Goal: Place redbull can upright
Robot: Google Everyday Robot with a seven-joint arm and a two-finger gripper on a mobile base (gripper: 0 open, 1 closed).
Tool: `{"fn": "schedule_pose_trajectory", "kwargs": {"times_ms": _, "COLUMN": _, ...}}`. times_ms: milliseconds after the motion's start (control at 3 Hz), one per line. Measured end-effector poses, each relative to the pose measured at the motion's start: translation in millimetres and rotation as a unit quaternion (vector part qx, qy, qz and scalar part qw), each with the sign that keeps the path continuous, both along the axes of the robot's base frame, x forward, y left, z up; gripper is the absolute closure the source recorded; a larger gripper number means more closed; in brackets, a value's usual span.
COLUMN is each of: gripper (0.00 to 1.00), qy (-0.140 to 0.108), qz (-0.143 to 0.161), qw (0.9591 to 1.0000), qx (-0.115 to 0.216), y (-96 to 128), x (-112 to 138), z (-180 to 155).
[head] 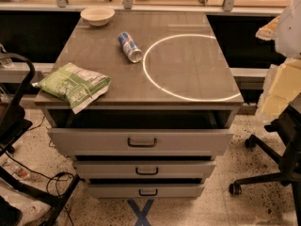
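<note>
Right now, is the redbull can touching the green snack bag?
Apart. The camera view shows bare tabletop between the redbull can, lying on its side, and the green snack bag. The gripper is partly in view.

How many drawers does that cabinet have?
3, stacked down the cabinet front: top drawer pulled out furthest, middle drawer, bottom drawer. None appears hidden. The gripper is partly in view.

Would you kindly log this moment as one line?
redbull can: on its side, cabinet top | end effector: partly in view | upright: pending
</note>
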State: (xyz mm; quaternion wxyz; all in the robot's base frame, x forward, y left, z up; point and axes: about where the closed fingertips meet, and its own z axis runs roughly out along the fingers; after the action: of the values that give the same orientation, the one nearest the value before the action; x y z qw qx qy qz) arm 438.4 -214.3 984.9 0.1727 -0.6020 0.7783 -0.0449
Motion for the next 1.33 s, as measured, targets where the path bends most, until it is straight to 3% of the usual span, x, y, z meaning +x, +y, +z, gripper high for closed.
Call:
{"fn": "schedule_pose_trajectory", "kwargs": {"times_ms": 333, "gripper": 0.0, "qy": 0.0, "qz": 0.0, "qw": 1.0, "qx": 0.0, "y": 0, "x": 0, "z": 0}}
{"fn": "schedule_pose_trajectory", "kwargs": {"times_ms": 667, "gripper": 0.0, "qy": -0.01, "qz": 0.024, "qw": 0.9996, "qx": 0.009, "y": 28, "x": 23, "z": 7}}
{"fn": "schedule_pose_trajectory", "kwargs": {"times_ms": 1000, "gripper": 0.0, "qy": -0.012, "qz": 0.005, "qw": 0.9995, "qx": 0.029, "y": 65, "x": 81, "z": 15}}
{"fn": "schedule_pose_trajectory", "kwargs": {"times_ms": 1333, "gripper": 0.0, "qy": 0.001, "qz": -0.06, "qw": 0.9978, "qx": 0.026, "y": 84, "x": 123, "z": 19}}
